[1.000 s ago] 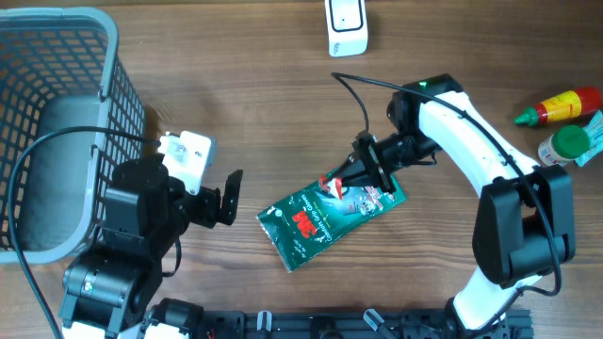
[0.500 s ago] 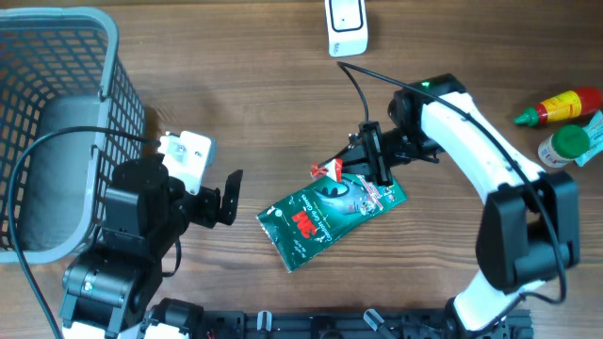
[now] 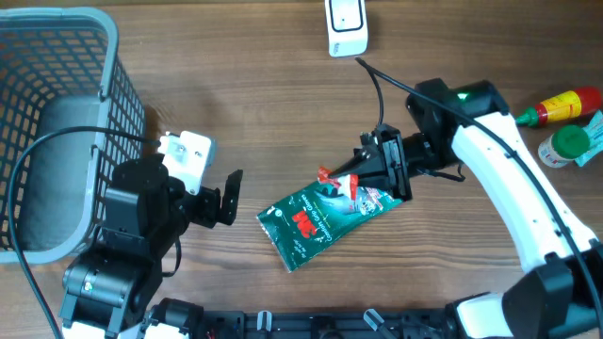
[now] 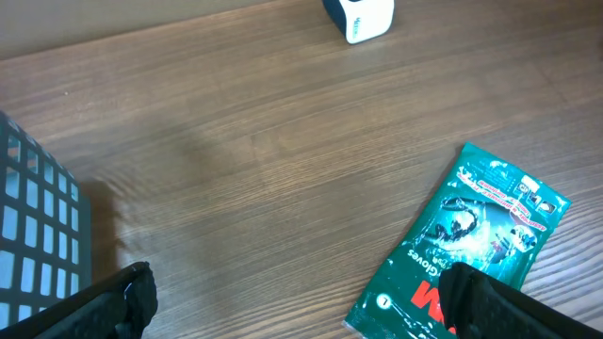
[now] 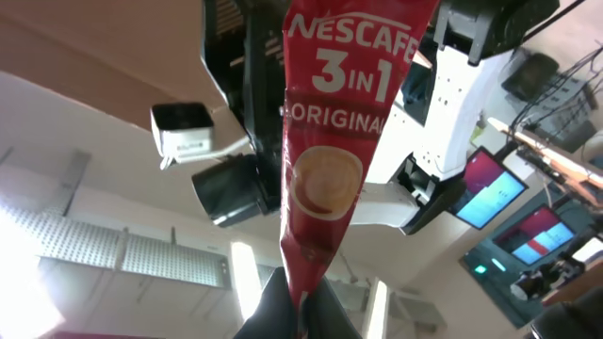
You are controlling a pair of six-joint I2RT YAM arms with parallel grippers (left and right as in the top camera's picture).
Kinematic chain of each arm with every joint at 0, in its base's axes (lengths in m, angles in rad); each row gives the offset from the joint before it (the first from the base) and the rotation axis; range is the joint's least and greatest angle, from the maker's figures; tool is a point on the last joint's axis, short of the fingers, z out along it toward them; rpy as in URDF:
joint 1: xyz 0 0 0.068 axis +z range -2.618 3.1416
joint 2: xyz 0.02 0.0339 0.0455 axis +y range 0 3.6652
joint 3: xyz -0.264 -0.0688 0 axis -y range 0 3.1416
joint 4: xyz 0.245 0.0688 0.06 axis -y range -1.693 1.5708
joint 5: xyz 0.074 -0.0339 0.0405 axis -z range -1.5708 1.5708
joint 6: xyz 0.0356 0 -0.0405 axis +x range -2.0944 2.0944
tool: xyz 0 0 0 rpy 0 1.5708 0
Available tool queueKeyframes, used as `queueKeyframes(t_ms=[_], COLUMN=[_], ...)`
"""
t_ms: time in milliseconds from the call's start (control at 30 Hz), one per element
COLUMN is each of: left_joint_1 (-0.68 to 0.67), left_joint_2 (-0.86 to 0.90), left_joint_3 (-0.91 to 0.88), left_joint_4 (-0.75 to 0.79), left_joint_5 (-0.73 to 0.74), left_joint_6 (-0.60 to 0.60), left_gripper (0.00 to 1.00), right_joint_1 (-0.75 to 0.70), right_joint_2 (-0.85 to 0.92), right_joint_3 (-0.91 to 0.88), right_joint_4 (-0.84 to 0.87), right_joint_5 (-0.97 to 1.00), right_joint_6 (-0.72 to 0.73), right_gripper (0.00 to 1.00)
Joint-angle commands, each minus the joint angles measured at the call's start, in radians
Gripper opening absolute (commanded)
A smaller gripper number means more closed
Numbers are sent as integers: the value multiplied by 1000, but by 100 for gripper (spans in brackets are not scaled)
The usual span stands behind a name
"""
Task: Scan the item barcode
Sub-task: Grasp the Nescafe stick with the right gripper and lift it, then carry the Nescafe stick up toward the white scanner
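My right gripper (image 3: 358, 176) is shut on the bottom end of a red Nescafe 3-in-1 sachet (image 3: 330, 175), held high above a green glove packet (image 3: 320, 215) lying on the wooden table. In the right wrist view the sachet (image 5: 330, 141) stands up from the closed fingers (image 5: 283, 306) against the ceiling, printed front toward the camera; no barcode shows. A white scanner (image 3: 346, 25) stands at the table's far edge. My left gripper (image 3: 229, 198) rests open to the left of the packet, its view showing the green glove packet (image 4: 471, 245) and the white scanner (image 4: 358, 17).
A grey wire basket (image 3: 57, 122) takes up the left side, and its wall (image 4: 38, 235) shows in the left wrist view. A red sauce bottle (image 3: 562, 105) and a green-capped jar (image 3: 565, 144) lie at the right edge.
The right arm has swung to the right and its wrist has turned, carrying the red sachet slightly right above the green packet. The left arm has stayed still.
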Motion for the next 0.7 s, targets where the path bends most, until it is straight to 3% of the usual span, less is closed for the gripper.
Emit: queueKeyframes(t_ms=[0, 67, 133, 200, 300, 433, 533, 667], left_joint_1=[5, 5, 5, 5, 5, 5, 5, 5], left_joint_2=[-2, -2, -2, -2, -2, -2, -2, -2], left_joint_3=[-1, -1, -1, -1, -1, -1, -1, -1], left_joint_4=[2, 2, 2, 2, 2, 2, 2, 2], left_joint_5=[8, 8, 8, 8, 8, 8, 8, 8], left_joint_6=[-7, -7, -7, -7, -7, -7, -7, -7], left_gripper=[100, 100, 100, 100, 100, 100, 100, 100], right_joint_1=[-20, -39, -57, -65, -78, -78, -78, -78], right_joint_2=[-63, -76, -77, -77, -77, -77, -77, -101], right_joint_3=[14, 14, 14, 14, 14, 15, 14, 14], right_joint_4=[2, 3, 2, 2, 6, 4, 95, 315], right_joint_5=[-27, 18, 85, 172, 341, 347, 472, 648], right_joint_6=[-1, -127, -404, -564, -617, -760, -1032, -899], right_gripper=[4, 4, 4, 4, 4, 4, 5, 5])
